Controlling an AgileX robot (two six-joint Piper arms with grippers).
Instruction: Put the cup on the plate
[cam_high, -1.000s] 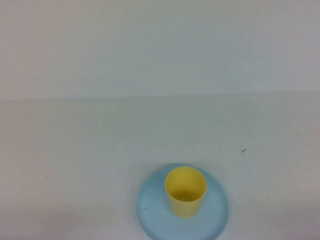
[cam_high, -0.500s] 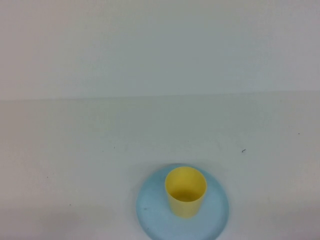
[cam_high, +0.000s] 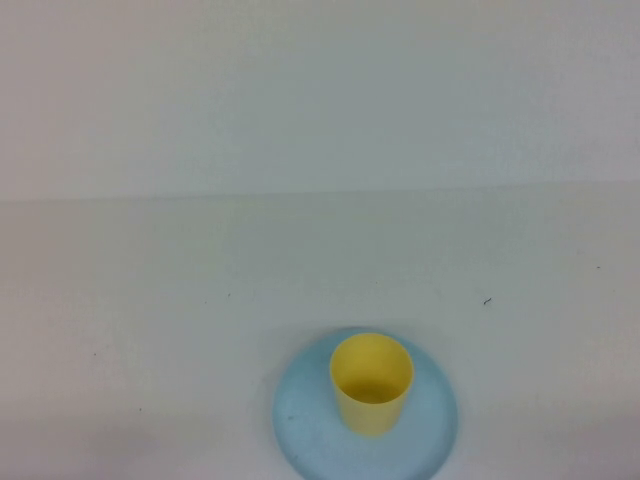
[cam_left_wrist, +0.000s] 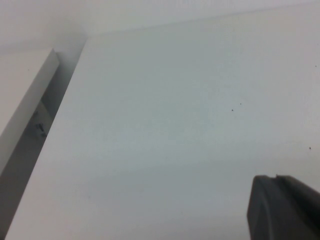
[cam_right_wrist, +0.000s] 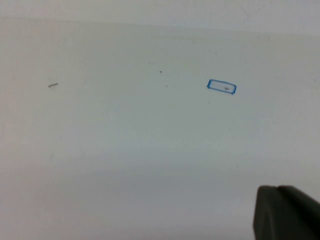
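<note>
Nothing moved, cup upright on plate at table's near edge, left gripper and right gripper closed, apart.

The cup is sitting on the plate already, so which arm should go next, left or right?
Neither looks better placed. The cup stands upright on the plate, so nothing seems left to move. The left claw and the right claw are both shut, each over bare table, neither near the cup.

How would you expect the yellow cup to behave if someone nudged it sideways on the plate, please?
The cup looks like thin, empty plastic, so it is probably light and would slide easily on the smooth blue plate. It stands upright and narrows toward its base, so a push near the rim might tip it. The plate's low rim would likely stop a slow slide. Both claws are shut and nowhere near it.
</note>
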